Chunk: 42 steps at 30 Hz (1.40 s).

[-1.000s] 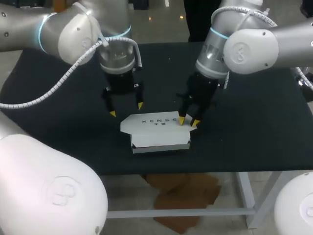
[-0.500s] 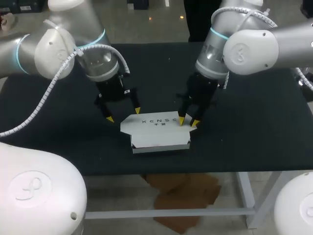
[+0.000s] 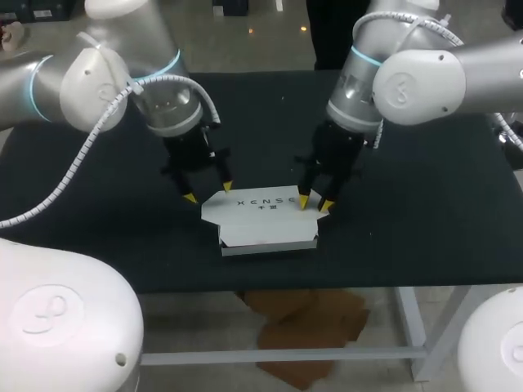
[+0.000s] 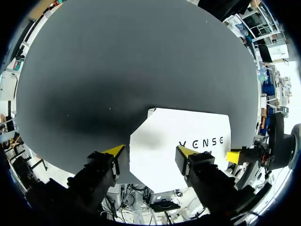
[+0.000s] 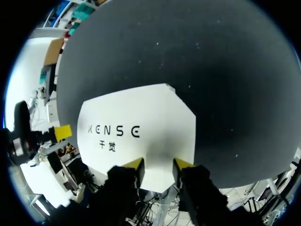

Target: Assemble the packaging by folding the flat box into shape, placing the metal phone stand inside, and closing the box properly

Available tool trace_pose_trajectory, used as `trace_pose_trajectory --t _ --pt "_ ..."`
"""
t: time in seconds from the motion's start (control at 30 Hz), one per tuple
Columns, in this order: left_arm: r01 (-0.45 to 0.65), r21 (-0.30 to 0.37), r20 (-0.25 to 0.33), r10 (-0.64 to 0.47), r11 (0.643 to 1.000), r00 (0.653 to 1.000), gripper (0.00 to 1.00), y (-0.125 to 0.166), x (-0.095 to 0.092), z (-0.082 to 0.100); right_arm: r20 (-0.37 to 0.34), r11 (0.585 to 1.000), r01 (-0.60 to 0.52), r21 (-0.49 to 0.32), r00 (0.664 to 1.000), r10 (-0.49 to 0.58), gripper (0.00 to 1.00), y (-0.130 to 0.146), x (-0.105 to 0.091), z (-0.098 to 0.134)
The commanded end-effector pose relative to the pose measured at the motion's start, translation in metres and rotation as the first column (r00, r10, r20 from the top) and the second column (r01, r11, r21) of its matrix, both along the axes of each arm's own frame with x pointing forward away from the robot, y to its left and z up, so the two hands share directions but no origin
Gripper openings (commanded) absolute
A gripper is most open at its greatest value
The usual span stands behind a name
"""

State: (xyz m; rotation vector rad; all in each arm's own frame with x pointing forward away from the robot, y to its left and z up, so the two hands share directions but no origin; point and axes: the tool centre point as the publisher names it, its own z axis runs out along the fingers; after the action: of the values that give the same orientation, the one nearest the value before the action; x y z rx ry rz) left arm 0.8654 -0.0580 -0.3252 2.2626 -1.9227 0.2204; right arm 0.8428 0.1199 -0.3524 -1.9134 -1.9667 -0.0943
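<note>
The white cardboard box [image 3: 265, 220] is set near the worktop's [image 3: 425, 212] front edge. The left gripper [image 3: 208, 192] is held spread over its left corner. The right gripper [image 3: 315, 202] is held narrowly parted at its right end.

white box [image 3: 265, 220] | folded, lid down | table's near-centre

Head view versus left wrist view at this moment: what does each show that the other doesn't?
Only the head view: the front wall of the box and the whole right gripper at its right end. Only the left wrist view: a close-up of the box's clipped corner, seen between the open fingers of the left gripper. Both: white box, black table, left gripper.
</note>
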Motion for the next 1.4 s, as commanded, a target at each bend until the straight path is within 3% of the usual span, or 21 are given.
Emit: trace_pose_trajectory --t 0.03,0.23,0.5,1.4 --pt "0.026 0.01 -0.024 -0.026 1.0 0.999 0.49 -0.006 -0.001 -0.005 -0.001 1.0 0.0 -0.002 1.0 0.0 0.44 0.0 -0.001 0.0" --pt "0.064 0.009 -0.038 -0.064 0.998 0.997 0.56 -0.011 -0.012 -0.017 0.001 1.0 0.001 0.0 1.0 -0.001 0.44 0.001 0.0 -0.001" --pt "0.088 0.001 -0.038 -0.087 0.996 0.995 0.46 -0.013 -0.018 -0.021 0.004 1.0 0.007 -0.001 1.0 -0.007 0.44 0.001 -0.001 -0.003" --pt "0.1 0.036 0.045 -0.101 0.994 0.994 0.47 -0.023 -0.042 -0.036 0.127 0.999 0.027 0.03 0.991 -0.031 0.45 -0.005 -0.006 -0.015"
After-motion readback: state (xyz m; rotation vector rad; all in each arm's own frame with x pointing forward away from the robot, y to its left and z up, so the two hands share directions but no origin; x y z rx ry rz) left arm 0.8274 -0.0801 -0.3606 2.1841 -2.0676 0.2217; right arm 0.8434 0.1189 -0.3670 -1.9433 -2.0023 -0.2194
